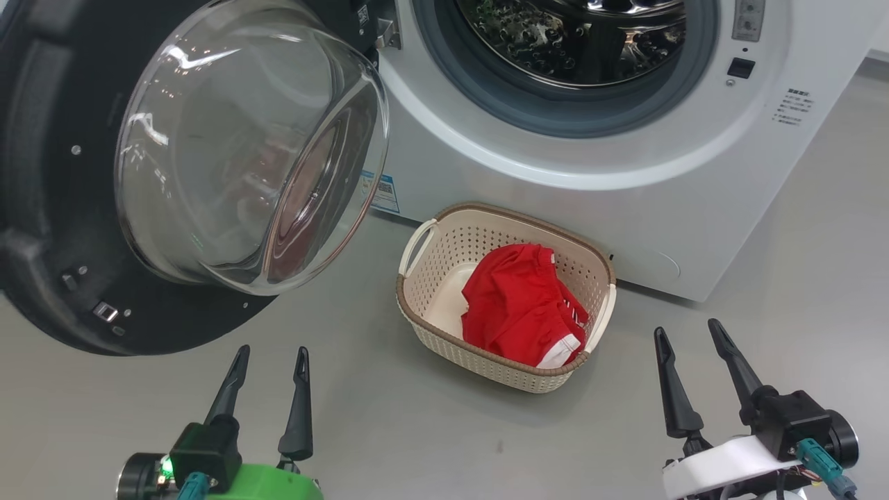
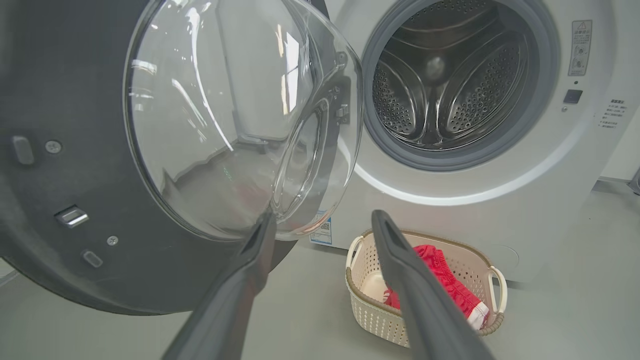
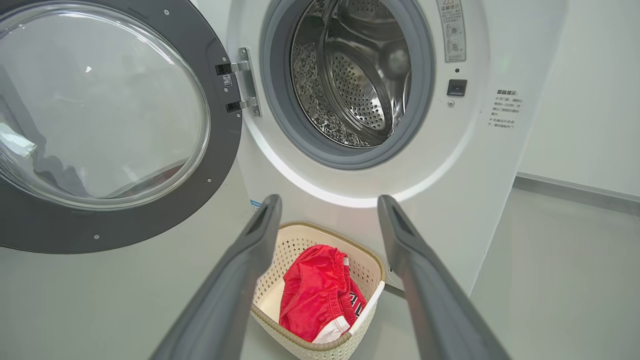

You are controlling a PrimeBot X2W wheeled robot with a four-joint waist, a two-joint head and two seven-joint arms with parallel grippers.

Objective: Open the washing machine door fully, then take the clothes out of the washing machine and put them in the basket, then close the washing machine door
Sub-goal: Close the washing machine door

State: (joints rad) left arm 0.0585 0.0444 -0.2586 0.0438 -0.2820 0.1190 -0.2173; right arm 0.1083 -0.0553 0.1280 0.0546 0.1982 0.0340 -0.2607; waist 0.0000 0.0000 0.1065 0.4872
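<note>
Red garment with white trim [image 1: 522, 304] lies in the cream perforated basket [image 1: 444, 243], before the white front-loading washer [image 1: 555, 160]; black-rimmed glass door [image 1: 243, 153] stands open; both claws, left gripper [image 1: 272, 358] and right gripper [image 1: 690, 332], are spread, empty.

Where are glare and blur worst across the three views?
Head view: white streaks on the black-rimmed round door's clear glass bowl. Left wrist view: bright window-shaped reflections on that glass; left gripper jaws soft near the lens. Right wrist view: sparkle off the perforated steel drum; right gripper jaws equally soft.
</note>
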